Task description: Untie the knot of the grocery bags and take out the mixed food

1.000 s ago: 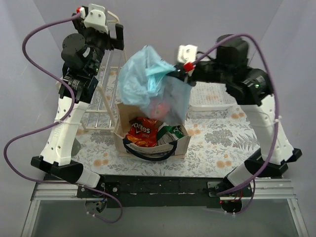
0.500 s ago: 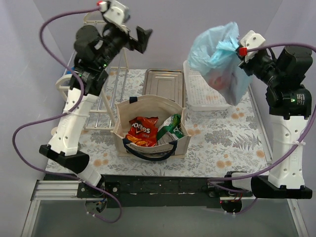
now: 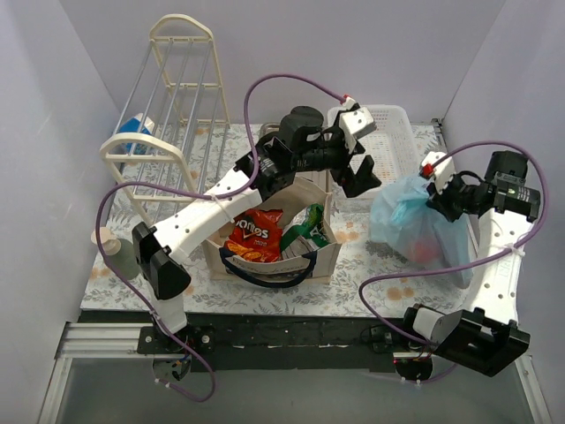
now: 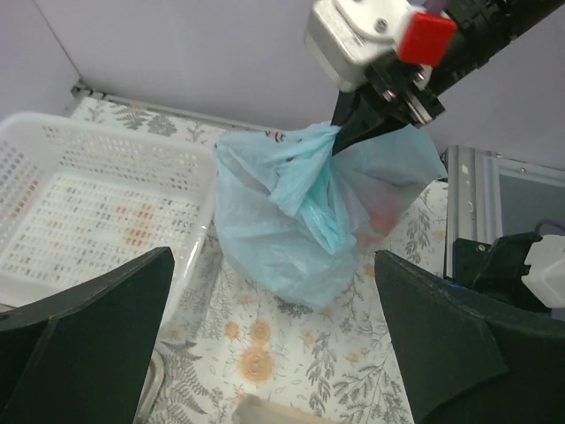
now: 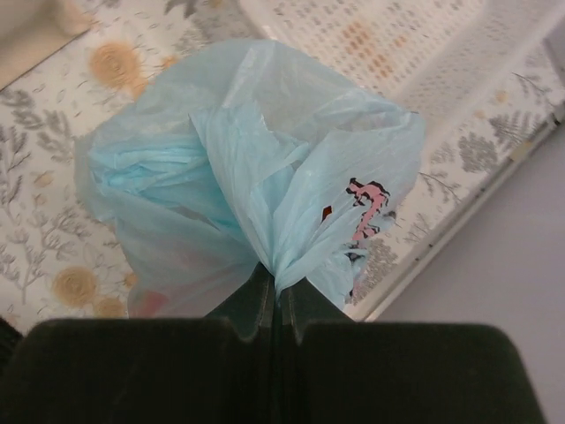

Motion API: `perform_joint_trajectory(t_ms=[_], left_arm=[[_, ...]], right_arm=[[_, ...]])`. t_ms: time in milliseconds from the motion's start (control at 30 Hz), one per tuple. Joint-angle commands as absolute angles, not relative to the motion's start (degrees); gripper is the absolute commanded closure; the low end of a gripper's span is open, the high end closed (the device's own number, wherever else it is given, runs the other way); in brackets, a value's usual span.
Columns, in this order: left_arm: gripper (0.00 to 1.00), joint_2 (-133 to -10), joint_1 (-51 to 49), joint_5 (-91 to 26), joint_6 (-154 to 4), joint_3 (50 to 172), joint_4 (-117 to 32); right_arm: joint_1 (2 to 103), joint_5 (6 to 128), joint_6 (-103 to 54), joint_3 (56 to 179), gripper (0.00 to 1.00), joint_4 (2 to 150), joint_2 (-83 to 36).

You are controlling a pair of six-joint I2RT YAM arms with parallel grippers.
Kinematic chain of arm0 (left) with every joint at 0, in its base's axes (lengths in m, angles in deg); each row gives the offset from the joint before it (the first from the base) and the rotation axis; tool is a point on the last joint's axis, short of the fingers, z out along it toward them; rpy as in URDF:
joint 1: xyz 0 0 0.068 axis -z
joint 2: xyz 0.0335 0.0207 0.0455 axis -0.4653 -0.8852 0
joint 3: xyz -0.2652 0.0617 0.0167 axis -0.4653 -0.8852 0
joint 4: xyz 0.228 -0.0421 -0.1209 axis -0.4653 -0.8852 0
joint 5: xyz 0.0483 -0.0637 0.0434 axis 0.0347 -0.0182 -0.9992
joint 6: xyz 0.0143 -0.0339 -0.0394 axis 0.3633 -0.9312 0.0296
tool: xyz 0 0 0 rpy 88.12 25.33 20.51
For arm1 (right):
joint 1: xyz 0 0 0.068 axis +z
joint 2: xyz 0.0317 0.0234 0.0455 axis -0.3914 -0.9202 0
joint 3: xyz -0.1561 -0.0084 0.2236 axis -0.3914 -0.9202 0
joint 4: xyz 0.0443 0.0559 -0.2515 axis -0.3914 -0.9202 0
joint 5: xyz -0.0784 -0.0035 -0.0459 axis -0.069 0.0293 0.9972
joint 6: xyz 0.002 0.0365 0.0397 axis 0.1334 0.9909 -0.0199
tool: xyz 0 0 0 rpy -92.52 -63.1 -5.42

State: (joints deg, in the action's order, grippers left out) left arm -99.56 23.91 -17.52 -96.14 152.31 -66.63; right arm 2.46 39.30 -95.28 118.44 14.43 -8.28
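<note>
My right gripper (image 3: pixel 434 196) is shut on the gathered top of the light-blue plastic bag (image 3: pixel 415 225), holding it over the table's right side; something red (image 3: pixel 427 251) shows through it. The bag also shows in the left wrist view (image 4: pixel 300 221) and the right wrist view (image 5: pixel 256 177), pinched between the shut jaws. My left gripper (image 3: pixel 357 172) is open and empty, reaching over the beige tote (image 3: pixel 328 258) toward the bag, a gap away. The tote holds a Doritos bag (image 3: pixel 253 234) and a green snack bag (image 3: pixel 309 225).
A white slotted basket (image 3: pixel 393 124) stands at the back right, also in the left wrist view (image 4: pixel 79 212). A cream wire rack (image 3: pixel 163 106) stands at the back left with a blue-and-white carton (image 3: pixel 132 132) behind it. A pale bottle (image 3: pixel 108 243) sits at the left edge.
My right gripper has carried the blue bag from high at the back right down to the right side of the table. My left arm has swung from the back left across over the tote.
</note>
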Motion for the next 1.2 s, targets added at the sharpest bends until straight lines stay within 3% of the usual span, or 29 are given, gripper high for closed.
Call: perform_joint_trajectory(t_ms=[0,433,667,700,933,1167], left_arm=[[0.02,-95.25,23.34,-17.38,-98.18,149.96,-66.01],[0.02,-84.35,23.42,-32.14,-89.74,136.34,-66.97],[0.02,-83.37,23.34,-28.29,-88.41,136.68,-69.87],[0.02,-84.77,23.34,-27.68,-88.85,137.99,-69.7],[0.02,-94.07,23.25,-24.59,-93.51,144.67,-66.45],[0.02,-104.71,23.34,-20.47,-99.04,152.66,-67.41]], right_arm=[[6.15,34.06,-107.66,114.2,0.99,7.76,-5.21],[19.0,41.36,-103.46,93.97,0.99,21.64,2.78],[18.91,42.16,-93.09,102.47,0.99,20.07,3.31],[18.82,41.98,-92.21,105.36,0.53,19.02,3.48],[18.82,43.03,-90.09,112.68,0.38,9.54,1.82],[15.48,45.4,-85.26,113.9,0.38,10.49,5.33]])
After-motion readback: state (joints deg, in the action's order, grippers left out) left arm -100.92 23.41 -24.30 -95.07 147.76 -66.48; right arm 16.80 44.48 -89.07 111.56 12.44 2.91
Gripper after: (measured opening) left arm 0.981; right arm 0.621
